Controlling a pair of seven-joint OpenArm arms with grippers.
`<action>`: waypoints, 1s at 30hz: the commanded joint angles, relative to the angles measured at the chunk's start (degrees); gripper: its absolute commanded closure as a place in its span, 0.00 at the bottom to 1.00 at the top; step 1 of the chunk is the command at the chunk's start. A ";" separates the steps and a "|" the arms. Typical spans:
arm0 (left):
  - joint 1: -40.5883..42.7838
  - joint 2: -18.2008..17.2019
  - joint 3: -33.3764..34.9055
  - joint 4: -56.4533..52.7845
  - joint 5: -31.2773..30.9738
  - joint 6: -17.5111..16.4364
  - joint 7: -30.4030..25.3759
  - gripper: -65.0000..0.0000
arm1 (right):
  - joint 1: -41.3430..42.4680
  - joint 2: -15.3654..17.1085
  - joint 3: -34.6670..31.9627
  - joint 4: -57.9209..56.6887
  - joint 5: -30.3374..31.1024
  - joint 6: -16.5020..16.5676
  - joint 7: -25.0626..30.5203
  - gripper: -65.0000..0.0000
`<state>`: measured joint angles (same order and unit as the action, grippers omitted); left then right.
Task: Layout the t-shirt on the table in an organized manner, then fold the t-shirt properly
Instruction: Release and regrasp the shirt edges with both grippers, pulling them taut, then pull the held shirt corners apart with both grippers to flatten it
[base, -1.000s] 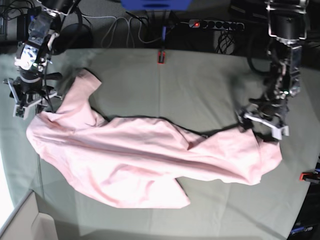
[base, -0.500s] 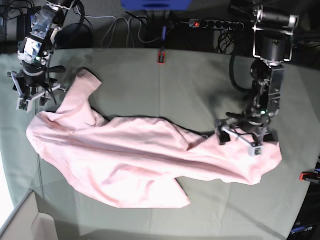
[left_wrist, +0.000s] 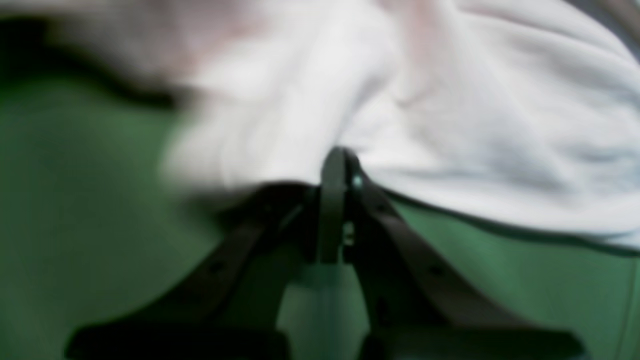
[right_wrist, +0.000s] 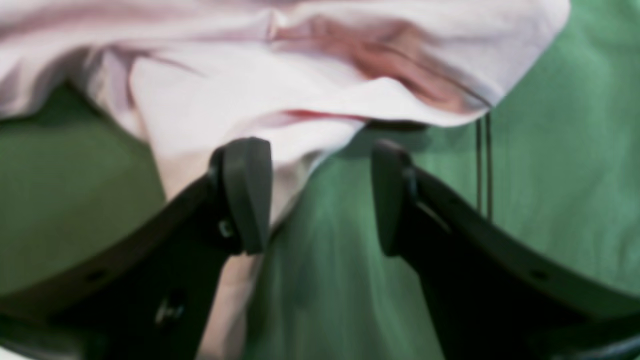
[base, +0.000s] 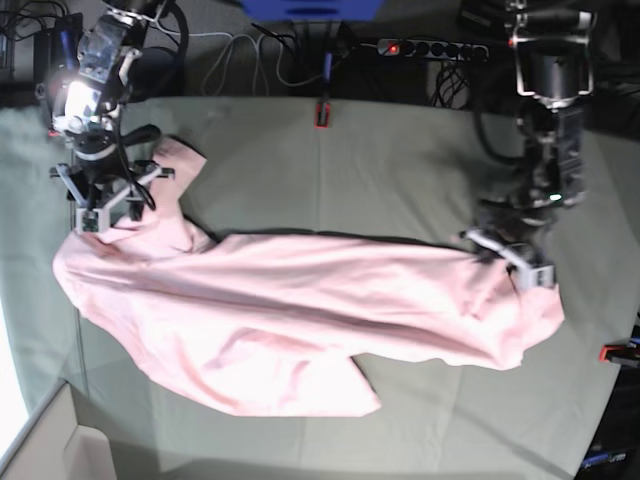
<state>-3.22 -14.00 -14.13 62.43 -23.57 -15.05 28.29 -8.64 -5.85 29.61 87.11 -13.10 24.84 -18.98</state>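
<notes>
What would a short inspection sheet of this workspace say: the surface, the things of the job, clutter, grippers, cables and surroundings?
Surface: the table has a grey-green cloth cover, with a red clamp at the far edge and another at one side.
Job's things: the t-shirt lies crumpled across the middle, not laid flat, not folded.
Clutter: nothing seen on the cloth.
Grippers: left gripper is shut on the t-shirt's edge; right gripper is open over a sleeve edge.
Cables: loose cables and a power strip lie behind the table.
Surroundings: a blue object stands at the far side.
</notes>
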 joint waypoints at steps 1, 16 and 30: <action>-0.78 -0.99 -1.56 2.40 -0.47 -0.20 -0.29 1.00 | 1.30 -0.26 0.07 1.20 0.75 0.43 1.88 0.50; 3.88 -1.17 -11.06 10.05 -0.47 -0.29 3.84 1.00 | -0.01 -2.46 -1.25 -3.29 1.02 0.61 1.80 0.37; 8.81 -1.08 -11.06 17.79 -0.47 -0.29 3.84 1.00 | -0.63 -2.29 -3.89 -7.86 1.02 0.70 2.06 0.98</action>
<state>6.15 -14.26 -24.86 78.76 -23.53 -15.20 33.39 -9.15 -8.38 25.54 78.41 -11.57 25.63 -15.92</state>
